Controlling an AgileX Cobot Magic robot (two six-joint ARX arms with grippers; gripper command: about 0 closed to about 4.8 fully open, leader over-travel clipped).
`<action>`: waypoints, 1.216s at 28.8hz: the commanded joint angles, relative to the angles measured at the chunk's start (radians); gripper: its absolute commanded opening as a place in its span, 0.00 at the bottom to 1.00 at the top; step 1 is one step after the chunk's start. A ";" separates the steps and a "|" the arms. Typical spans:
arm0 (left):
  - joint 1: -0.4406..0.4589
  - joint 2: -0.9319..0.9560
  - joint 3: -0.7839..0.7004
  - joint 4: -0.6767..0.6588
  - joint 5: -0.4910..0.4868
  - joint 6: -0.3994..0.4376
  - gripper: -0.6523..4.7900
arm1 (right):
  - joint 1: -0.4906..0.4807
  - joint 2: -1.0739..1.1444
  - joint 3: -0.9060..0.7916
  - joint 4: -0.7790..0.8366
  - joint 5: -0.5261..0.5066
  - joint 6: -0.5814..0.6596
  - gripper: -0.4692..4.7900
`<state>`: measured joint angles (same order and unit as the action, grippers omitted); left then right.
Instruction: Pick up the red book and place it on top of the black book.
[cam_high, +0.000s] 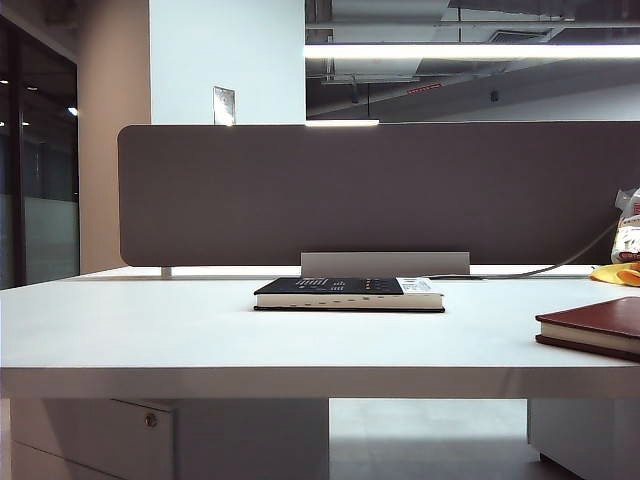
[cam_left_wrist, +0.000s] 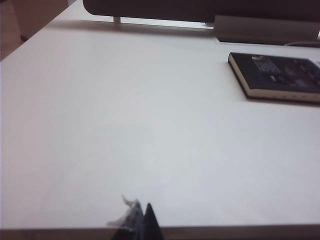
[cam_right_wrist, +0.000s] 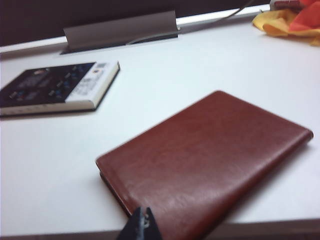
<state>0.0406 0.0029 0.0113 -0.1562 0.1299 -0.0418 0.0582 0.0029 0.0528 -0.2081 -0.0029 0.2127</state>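
Item one: the red book (cam_right_wrist: 205, 160), which I see lying flat near the front edge of the white table (cam_high: 150, 330), at the right side in the exterior view.

Item two: the black book (cam_high: 348, 293), flat at mid-table in front of the grey divider panel (cam_high: 380, 190), well apart from the red one.

Item three: right gripper (cam_right_wrist: 142, 225), tips pressed together, holding nothing, held above table height, short of the table and pointing forward.

Item four: left gripper (cam_left_wrist: 141, 222), tips together as far as I can see, empty, above table height, short of the front table edge.

Item five: yellow-orange cloth (cam_right_wrist: 287, 22) at the far right, beside a grey cable (cam_high: 570, 262).
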 joint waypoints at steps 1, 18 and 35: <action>0.000 0.000 -0.004 0.009 0.001 -0.082 0.11 | 0.000 0.000 0.027 -0.008 0.002 0.032 0.09; 0.000 0.001 0.010 -0.023 0.296 -0.378 0.11 | 0.000 0.000 0.230 -0.164 0.010 0.083 0.09; -0.019 0.544 0.520 -0.274 0.511 -0.145 0.11 | 0.000 0.049 0.230 -0.177 0.012 0.106 0.09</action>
<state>0.0338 0.5117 0.4999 -0.4324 0.6243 -0.2337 0.0582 0.0509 0.2794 -0.3950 0.0051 0.3145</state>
